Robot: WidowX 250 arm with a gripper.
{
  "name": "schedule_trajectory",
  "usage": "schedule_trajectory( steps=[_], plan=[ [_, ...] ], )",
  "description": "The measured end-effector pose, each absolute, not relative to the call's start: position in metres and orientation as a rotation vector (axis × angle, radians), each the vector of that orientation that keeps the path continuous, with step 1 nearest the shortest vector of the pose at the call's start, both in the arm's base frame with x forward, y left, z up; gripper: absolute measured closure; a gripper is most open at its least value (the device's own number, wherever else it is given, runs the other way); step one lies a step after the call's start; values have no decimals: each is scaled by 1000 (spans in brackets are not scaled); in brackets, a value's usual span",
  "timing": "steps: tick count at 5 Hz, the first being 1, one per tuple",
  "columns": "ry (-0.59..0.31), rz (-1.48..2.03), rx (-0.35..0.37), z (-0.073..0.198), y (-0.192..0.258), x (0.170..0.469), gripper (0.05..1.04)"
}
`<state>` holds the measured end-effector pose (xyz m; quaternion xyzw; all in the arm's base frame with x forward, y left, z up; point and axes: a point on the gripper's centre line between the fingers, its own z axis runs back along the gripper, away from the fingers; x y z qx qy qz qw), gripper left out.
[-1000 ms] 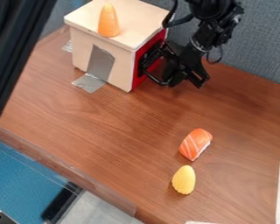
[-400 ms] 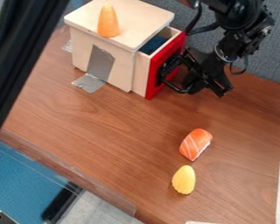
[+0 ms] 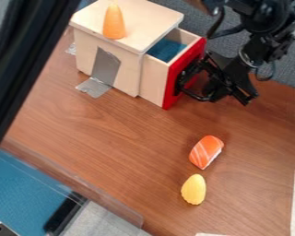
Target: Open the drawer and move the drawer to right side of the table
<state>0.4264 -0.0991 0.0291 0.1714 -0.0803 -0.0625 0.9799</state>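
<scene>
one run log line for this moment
drawer: partly open | gripper: at red front | orange cone: on box top | sushi, yellow piece: on table

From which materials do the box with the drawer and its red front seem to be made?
The pale box-shaped cabinet looks like smooth, unpainted wood, probably plywood, by its light tan faces and crisp edges. The flat red drawer front seems to be painted wood or perhaps plastic; its even red colour leaves this open.
</scene>
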Motion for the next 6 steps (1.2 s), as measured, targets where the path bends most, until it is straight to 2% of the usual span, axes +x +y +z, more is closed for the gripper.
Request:
schedule_trajectory(
  steps=[2, 3, 4, 5, 6],
  plan=[
    [-184, -180, 313, 38, -142, 420, 939],
    [-194, -210, 301, 40, -163, 417, 895],
    [-173, -148, 256, 43, -162, 418, 661],
    [-123, -33, 182, 41, -148, 420, 359],
    [-110, 6, 98, 47, -144, 417, 109]
  ],
)
